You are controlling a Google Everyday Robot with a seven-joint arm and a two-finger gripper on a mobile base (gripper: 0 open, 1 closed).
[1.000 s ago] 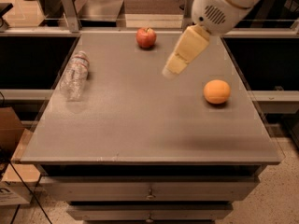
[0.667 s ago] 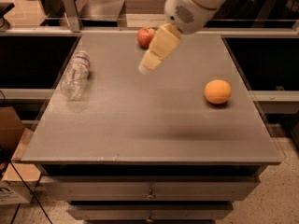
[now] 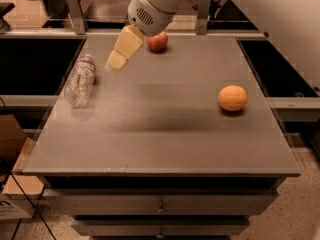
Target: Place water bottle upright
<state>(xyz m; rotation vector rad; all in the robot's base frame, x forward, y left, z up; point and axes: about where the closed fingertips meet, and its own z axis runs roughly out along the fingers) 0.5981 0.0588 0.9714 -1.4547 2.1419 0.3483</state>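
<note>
Showing the reach stage of the uprighting task: water bottle (image 3: pixel 81 80) lying on its side near the left edge of the table (image 3: pixel 165 134), nearer the far-left corner than the near-left one, with its length running roughly along that edge. Showing also the gripper (image 3: pixel 114 63) poised above the surface just right of the bottle's far end, apart from it; impossible to tell whether open or closed. Judged as pre-grasp, with the lift and the standing not yet done. For a clean grasp: come down across the bottle's width rather than along its length, and take hold near the labelled band, possibly the stiffer part of a thin crinkled body, though hard to confirm from this view. Squeeze lightly to avoid buckling or a roll toward the left edge. Once lifted, turn base-down, set flat on bare table well away from the edge, and release only when settled. Keep clear of the apple (image 3: pixel 157 41) near the far edge and the orange (image 3: pixel 232 98) toward the right edge.
</note>
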